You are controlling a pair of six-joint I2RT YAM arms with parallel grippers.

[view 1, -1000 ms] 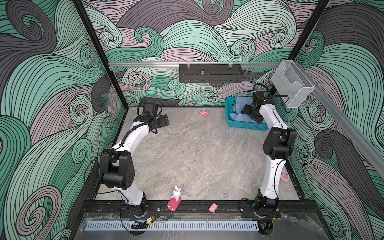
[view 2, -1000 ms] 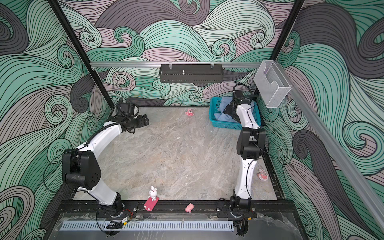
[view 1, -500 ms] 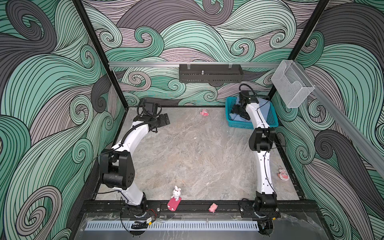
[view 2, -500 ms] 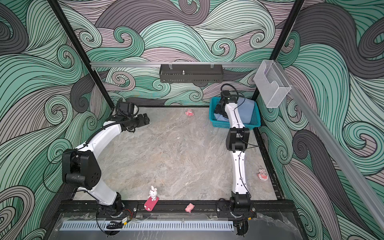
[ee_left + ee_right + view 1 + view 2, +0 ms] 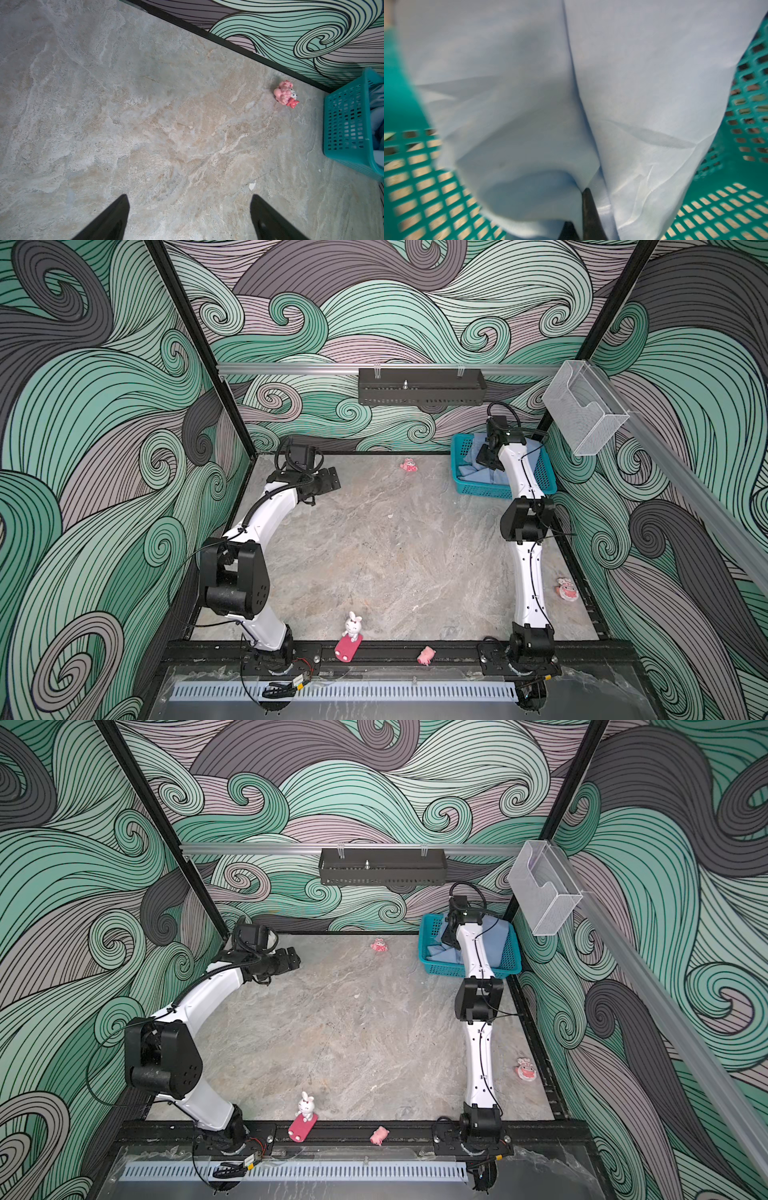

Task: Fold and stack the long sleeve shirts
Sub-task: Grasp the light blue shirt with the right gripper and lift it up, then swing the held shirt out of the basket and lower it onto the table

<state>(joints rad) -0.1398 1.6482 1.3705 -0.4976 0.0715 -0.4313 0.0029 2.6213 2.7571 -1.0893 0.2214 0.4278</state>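
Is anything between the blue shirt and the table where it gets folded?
Only the side of the teal basket. The blue shirt lies inside, pinched in the right claw, so it must go over the rim. A pink toy sits nearby on the table.

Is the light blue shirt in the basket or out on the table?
In the basket: the shirt lies crumpled inside it, with the right gripper shut on a fold.

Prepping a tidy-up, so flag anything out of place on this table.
Small toys unrelated to folding lie scattered: a pink figurine near the back wall, a rabbit and pink pig at the front edge, and a round pink piece at the right edge.
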